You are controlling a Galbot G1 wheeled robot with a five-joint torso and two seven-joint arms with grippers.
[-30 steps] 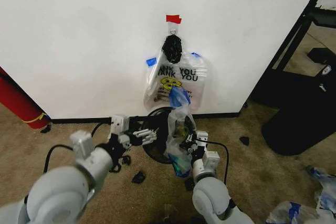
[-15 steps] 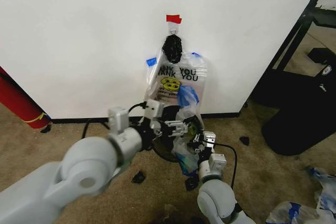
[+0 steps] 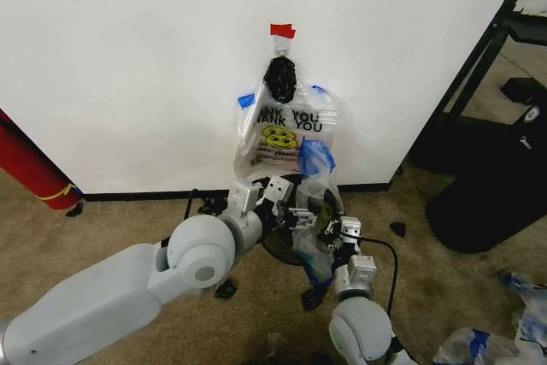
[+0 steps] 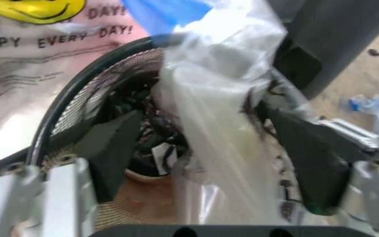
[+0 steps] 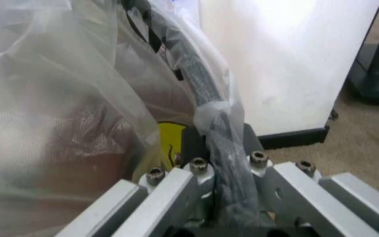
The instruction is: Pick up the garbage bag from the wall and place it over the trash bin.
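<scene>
Trash bin (image 3: 282, 241) mostly hidden behind both arms and crinkled clear plastic; mesh rim visible in left wrist view. Left hand (image 4: 206, 148) spread, garbage bag (image 3: 312, 203) film between its fingers over the bin. Right hand (image 5: 209, 173) pinching bag and rim together. Bag bundle (image 3: 286, 130) hangs on white wall (image 3: 128, 66); red cylinder (image 3: 30, 168) at the left edge.
</scene>
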